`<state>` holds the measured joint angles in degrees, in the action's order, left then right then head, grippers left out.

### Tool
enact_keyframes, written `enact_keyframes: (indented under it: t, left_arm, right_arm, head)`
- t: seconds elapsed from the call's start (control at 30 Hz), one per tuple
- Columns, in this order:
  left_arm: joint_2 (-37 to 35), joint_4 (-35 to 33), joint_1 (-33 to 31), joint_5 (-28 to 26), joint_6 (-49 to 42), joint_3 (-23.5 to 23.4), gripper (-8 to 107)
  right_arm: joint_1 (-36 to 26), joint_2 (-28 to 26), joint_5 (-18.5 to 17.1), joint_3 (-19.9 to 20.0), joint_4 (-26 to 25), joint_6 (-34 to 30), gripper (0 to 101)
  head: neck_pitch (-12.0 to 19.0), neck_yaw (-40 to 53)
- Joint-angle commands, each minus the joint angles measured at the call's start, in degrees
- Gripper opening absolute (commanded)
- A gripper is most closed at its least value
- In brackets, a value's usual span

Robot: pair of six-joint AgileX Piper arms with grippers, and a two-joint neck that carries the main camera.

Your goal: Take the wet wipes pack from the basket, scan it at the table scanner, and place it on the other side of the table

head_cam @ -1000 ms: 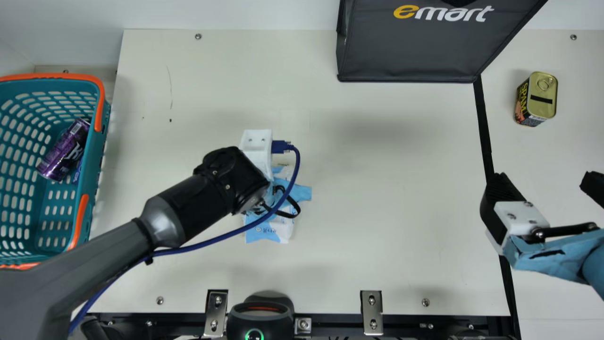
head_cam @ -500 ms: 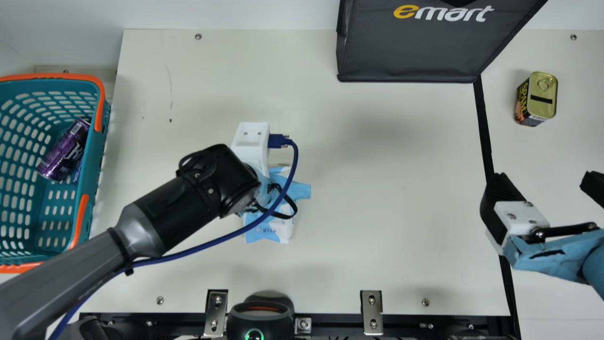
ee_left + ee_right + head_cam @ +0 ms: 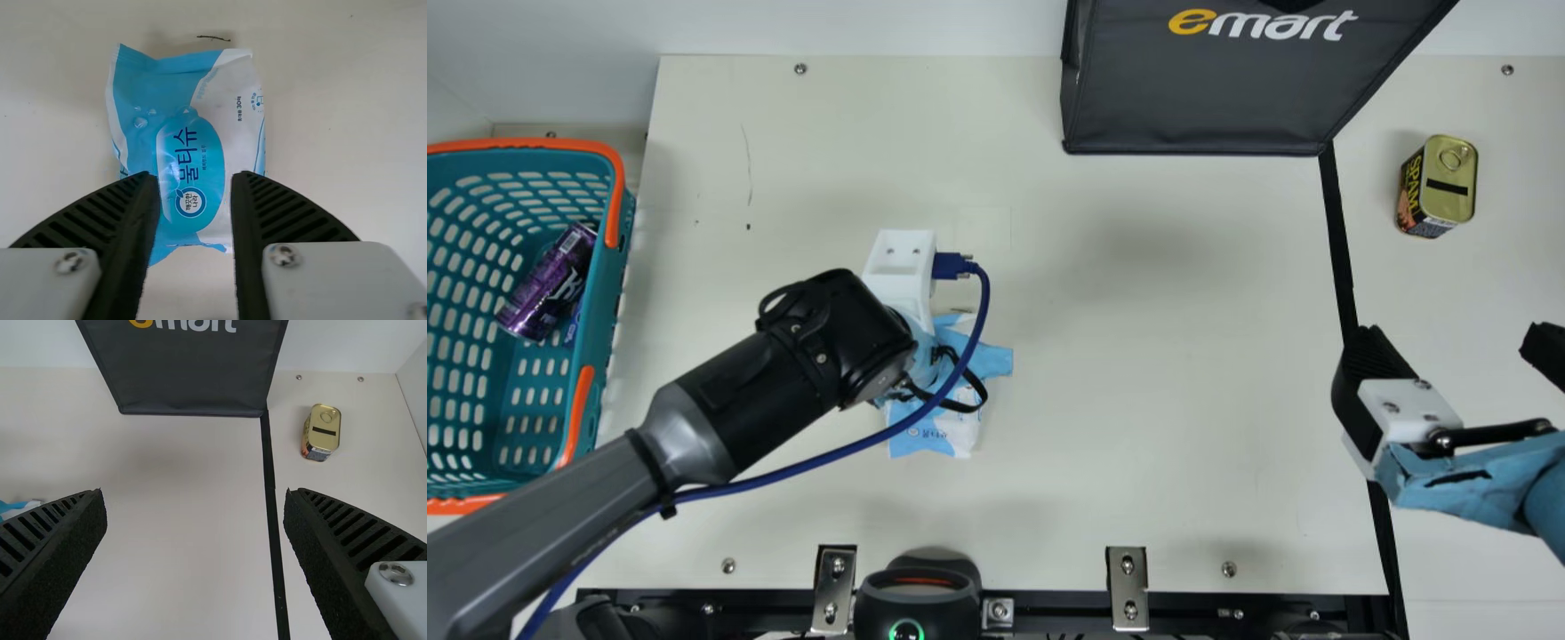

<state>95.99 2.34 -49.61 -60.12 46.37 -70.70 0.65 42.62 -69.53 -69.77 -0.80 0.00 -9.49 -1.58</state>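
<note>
The wet wipes pack, a soft blue-and-white plastic pouch (image 3: pixel 190 143), lay flat on the cream table (image 3: pixel 1138 400), out of the basket and well apart from it. The left gripper, with two black ribbed fingers (image 3: pixel 195 175), was over the pack, its fingers spread with a modest gap and pinching nothing; whether they touched the plastic, I could not tell.

Nearby, at the table's edge, sat the table scanner, a rounded black device with a glowing green ring (image 3: pixel 916 591). The teal slatted plastic basket with orange handles (image 3: pixel 612 293) stood on the left side, a purple metal can (image 3: pixel 547 283) inside it. Across the table, past a black tape line (image 3: pixel 1340 249), stood a gold-topped rectangular tin (image 3: pixel 1436 187). The right gripper (image 3: pixel 195 495) was on that side, wide apart and holding nothing.

So the removal from the basket looked done. Whether a scan had been made, the pictures did not settle; a fresh grip, probably the scan, and the placing beyond the tape seemed left.
</note>
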Motion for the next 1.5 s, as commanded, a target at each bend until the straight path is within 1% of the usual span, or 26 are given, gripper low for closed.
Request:
enact_keyframes:
  t: [0.0, 0.4, 0.43, 0.77, 1.47]
  left_arm:
    - [0.08, -0.05, -0.05, -0.14, -0.02, -0.1, 49]
    - [0.55, 0.42, -0.21, -0.75, 0.12, -0.3, 89]
    - [0.59, 0.49, -0.23, -0.76, 0.15, -0.28, 90]
    - [1.92, 1.41, -0.38, -0.54, 0.57, -0.22, 90]
    - [5.95, 1.07, 0.81, 4.79, -0.18, 2.56, 90]
  right_arm:
    - [0.0, 0.0, 0.0, 0.0, 0.0, 0.0, 95]
    - [0.0, 0.0, 0.0, 0.0, 0.0, 0.0, 95]
    - [0.0, 0.0, 0.0, 0.0, 0.0, 0.0, 95]
    - [0.0, 0.0, 0.0, 0.0, 0.0, 0.0, 95]
    - [0.0, 0.0, 0.05, 0.0, 0.0, 0.0, 95]
  head:
    - [1.57, 0.0]
    - [1.57, 0.0]
    - [1.57, 0.0]
    - [1.57, 0.0]
    - [1.57, 0.0]
